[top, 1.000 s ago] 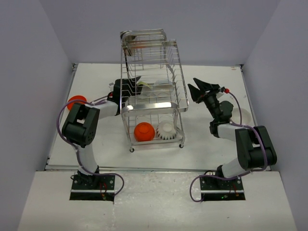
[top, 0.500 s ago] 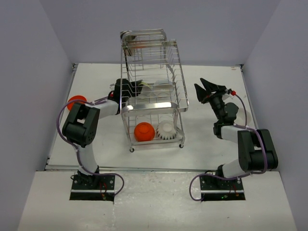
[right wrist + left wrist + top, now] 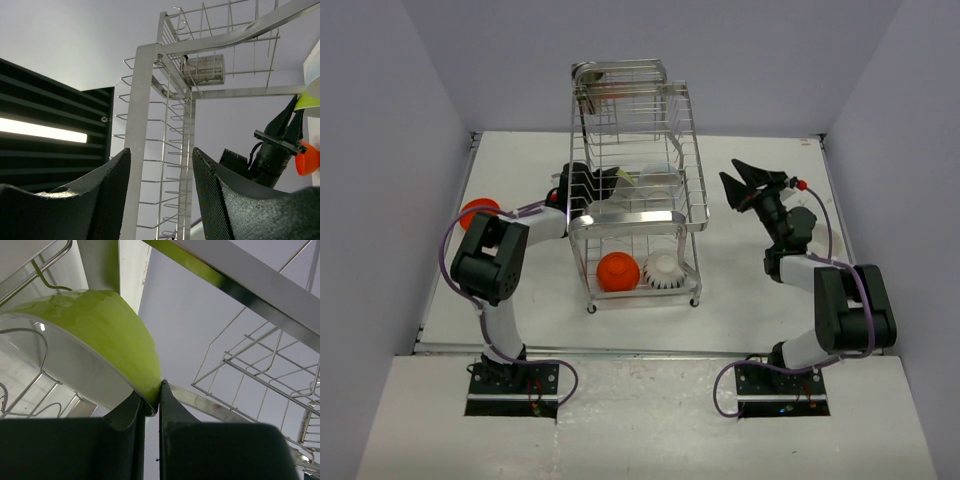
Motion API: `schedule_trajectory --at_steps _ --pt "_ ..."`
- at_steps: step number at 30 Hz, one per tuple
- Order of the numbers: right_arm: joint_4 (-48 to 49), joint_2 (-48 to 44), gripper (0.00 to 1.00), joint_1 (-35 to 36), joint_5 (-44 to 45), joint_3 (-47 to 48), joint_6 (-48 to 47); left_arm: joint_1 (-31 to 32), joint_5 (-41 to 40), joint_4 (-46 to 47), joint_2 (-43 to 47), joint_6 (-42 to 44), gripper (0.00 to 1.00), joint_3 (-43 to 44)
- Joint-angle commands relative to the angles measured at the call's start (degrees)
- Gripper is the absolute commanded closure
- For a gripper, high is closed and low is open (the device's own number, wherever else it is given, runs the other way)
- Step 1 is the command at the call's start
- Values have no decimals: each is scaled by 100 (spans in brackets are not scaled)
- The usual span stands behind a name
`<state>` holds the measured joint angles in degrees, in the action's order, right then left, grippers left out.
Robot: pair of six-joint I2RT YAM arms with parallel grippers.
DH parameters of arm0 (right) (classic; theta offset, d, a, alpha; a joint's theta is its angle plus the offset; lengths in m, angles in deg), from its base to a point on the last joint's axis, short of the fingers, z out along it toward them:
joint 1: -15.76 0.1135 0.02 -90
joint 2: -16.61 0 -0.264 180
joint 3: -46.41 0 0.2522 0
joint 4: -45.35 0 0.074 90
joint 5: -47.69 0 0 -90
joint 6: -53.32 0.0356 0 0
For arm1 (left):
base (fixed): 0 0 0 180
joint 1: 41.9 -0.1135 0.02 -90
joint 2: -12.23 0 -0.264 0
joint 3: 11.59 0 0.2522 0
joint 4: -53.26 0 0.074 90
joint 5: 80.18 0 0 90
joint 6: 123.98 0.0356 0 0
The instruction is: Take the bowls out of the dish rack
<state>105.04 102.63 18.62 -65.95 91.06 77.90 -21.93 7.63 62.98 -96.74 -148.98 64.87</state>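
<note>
Altogether two arms work around one dish rack [image 3: 635,180], which stands mid-table on the table [image 3: 520,160]. Two glossy orange pieces are plain to count: an orange bowl [image 3: 618,271] on the rack's lower tier and a second orange bowl [image 3: 478,212] out on the table at the far left, half hidden by the left arm. Beside the first sits one ribbed white bowl [image 3: 665,270], the two touching or nearly so. On the tier above, pale bowls [image 3: 655,185] lie behind the bars; their number cannot be made out.

The left gripper [image 3: 152,402] reaches into that middle tier, its jaws pinched nearly together on the rim of a lime-green bowl [image 3: 100,335] with a white inside; the bowl is cut off at the left edge of the wrist view. The right gripper [image 3: 750,185] hangs in the air right of the rack, jaws spread wide and holding nothing. Behind its arm a white bowl [image 3: 825,238] shows only in part.
</note>
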Motion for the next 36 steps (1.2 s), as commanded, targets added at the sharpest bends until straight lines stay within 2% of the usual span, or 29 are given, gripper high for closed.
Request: schedule_trajectory --at_steps 1,8,14,30,36 --pt "-94 90 46 -22 -316 390 750 -98 35 481 -20 -550 100 67" --pt "-103 284 45 -22 -475 593 644 -107 0 972 139 -550 100 -73" --pt "336 679 45 -30 -879 813 635 -151 -9 2053 60 -480 100 -231" --pt "705 1101 44 -30 -1670 954 319 -204 -149 4917 -441 -628 100 -662" --pt "803 1110 44 -39 -1688 760 319 -186 -220 5175 -204 -673 100 -1136"
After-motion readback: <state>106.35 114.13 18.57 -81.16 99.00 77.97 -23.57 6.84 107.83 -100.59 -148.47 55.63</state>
